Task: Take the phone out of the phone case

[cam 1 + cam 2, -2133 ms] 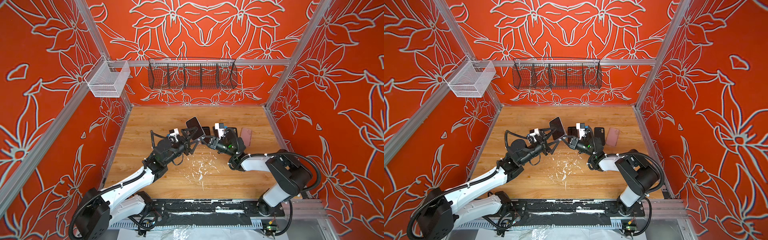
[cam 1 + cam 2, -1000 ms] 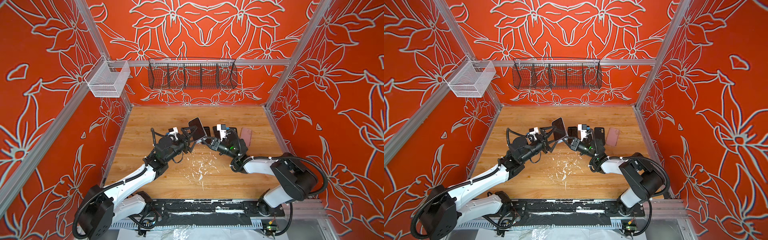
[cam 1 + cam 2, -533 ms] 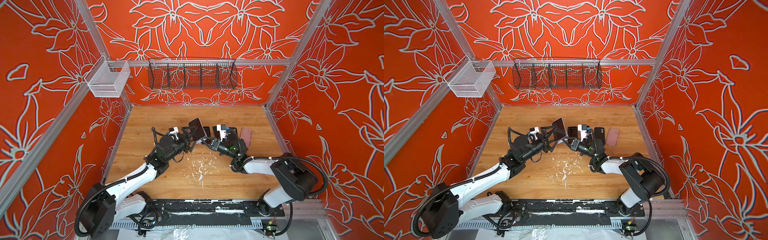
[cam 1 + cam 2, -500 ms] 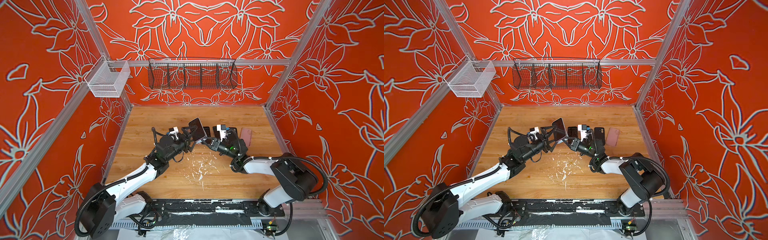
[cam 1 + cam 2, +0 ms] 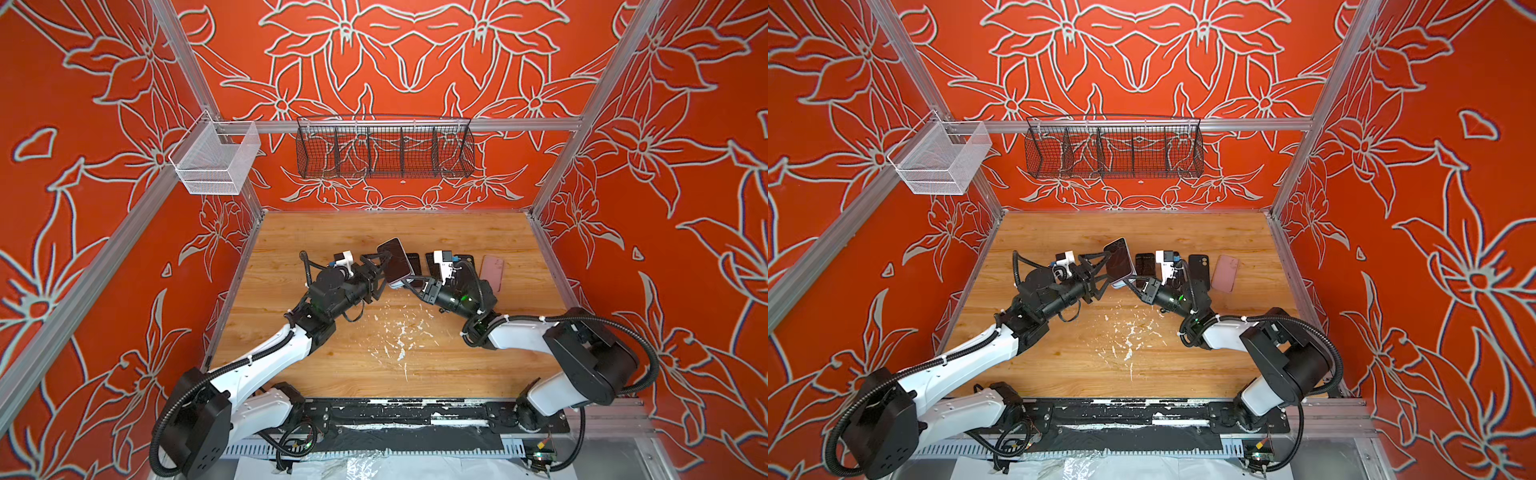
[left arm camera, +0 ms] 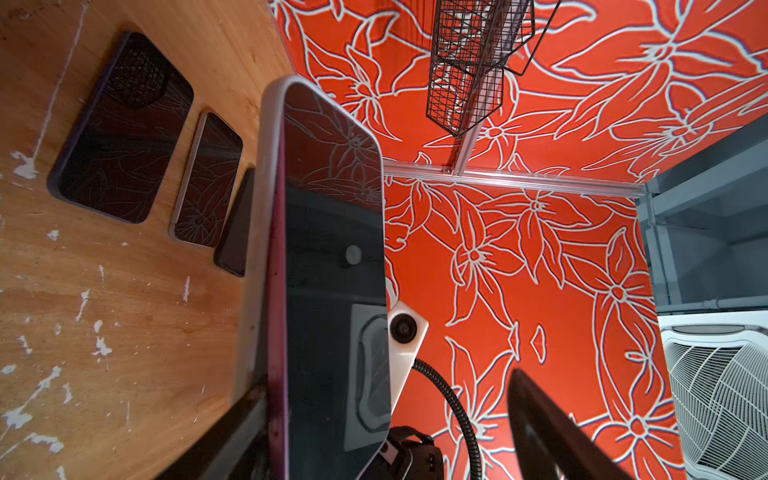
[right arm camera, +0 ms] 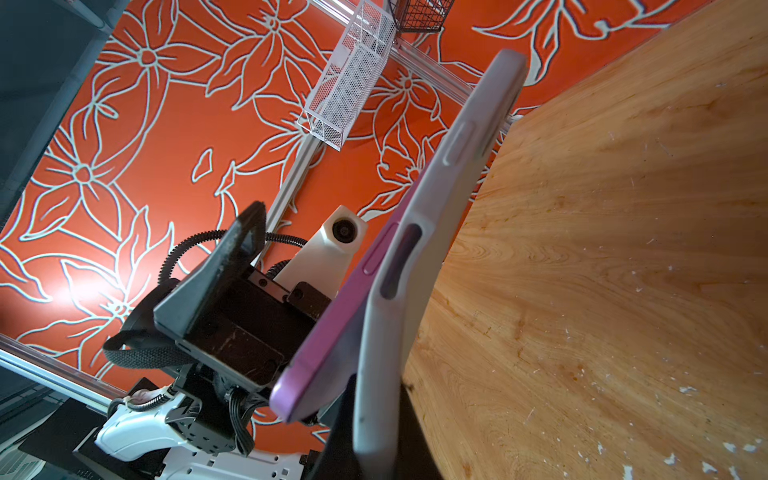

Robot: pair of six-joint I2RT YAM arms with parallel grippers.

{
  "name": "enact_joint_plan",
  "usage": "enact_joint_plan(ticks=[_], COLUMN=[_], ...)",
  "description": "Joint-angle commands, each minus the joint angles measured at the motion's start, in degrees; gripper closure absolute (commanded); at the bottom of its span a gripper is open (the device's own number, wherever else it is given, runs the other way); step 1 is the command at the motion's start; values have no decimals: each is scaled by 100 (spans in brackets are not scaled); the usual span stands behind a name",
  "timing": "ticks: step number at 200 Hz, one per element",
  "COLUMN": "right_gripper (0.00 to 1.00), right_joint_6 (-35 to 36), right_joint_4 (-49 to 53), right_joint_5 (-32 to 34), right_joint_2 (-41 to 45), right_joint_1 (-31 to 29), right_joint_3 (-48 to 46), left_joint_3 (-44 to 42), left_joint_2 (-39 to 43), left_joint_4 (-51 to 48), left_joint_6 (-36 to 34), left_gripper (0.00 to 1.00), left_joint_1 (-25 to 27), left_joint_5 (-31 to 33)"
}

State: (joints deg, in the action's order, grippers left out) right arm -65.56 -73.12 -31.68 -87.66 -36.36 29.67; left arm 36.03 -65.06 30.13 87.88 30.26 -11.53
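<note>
Nearest the front, both arms rise from their black rail and reach inward over the wooden table (image 5: pixel 332 374), whose middle is flecked with white scuffs (image 5: pixel 399 340). Just past those, the left gripper (image 5: pixel 384 273) and the right gripper (image 5: pixel 408 284) meet at the phone (image 5: pixel 397 258). The phone stands tilted in the air, clear of the table, with its dark screen turned toward the left arm.

The right gripper is clenched on the lower end of the grey phone case (image 7: pixel 457 174). In the right wrist view the purple phone's lower corner juts out of the case, while its upper part sits inside.

The left gripper's jaws are released and straddle the phone. One finger (image 6: pixel 232 432) lies along the back of the case, though I cannot tell whether it touches. The other finger (image 6: pixel 552 436) stands well apart from the screen.

Beyond the grippers, flat on the table in a row, lie a dark phone (image 5: pixel 1145 266), a black phone (image 5: pixel 1199 270) with its camera side up, and a pink item (image 5: pixel 1225 272) that may be a phone or a case.

Farthest back, a black wire basket (image 5: pixel 384 149) and a white mesh basket (image 5: pixel 216 160) hang from the rail.
</note>
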Motion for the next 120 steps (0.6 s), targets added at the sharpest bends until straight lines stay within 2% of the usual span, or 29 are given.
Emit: enact_joint_plan(ticks=[1,26,68,120], right_gripper=[100,100,100,100], right_joint_6=[52,48,34,96], right_joint_4=[-675,-701,-686,-534], right_joint_5=[-198,-172,-147,-27], right_joint_2=[170,96,21,-18], right_joint_1=[-142,-178,-211,-288], right_joint_3=[12,29,52,109], left_joint_3=[154,189,255,216], left_joint_2=[-189,-295,-398,-575], left_joint_4=[228,302,366,741], left_joint_6=[-111,-134,-209,-109], left_gripper=[20,25,40,75], left_joint_1=[-62,-58,-61,-21], left_joint_5=[-79,-177,-304,-534])
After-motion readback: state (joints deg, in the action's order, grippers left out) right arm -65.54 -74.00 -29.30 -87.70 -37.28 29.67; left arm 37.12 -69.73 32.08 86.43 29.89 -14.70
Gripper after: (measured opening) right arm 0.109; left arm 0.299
